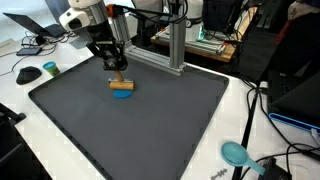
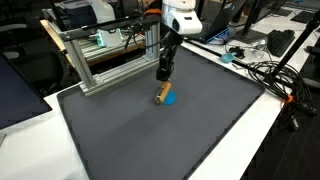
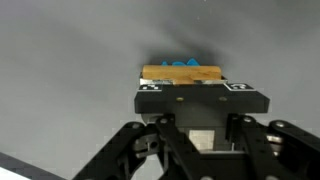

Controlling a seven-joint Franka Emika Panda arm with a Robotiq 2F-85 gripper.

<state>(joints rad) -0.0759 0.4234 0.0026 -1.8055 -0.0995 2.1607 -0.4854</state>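
Both exterior views look down on the mat (image 1: 130, 130) from raised spots at mid-distance, on different sides; they share the mat, the frame (image 1: 175, 45) at its far edge and my arm (image 1: 95, 25). My wrist view sits close behind my gripper (image 3: 193, 82), facing the mat.

Between our fingers (image 1: 117, 70) the roller's handle (image 1: 121, 83) fills the gap. On every other side we see open mat (image 1: 150, 130); only the frame (image 1: 176, 40) stands near, just beyond them.

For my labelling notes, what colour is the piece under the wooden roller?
Blue: the piece beneath the wooden roller shows best in an exterior view.
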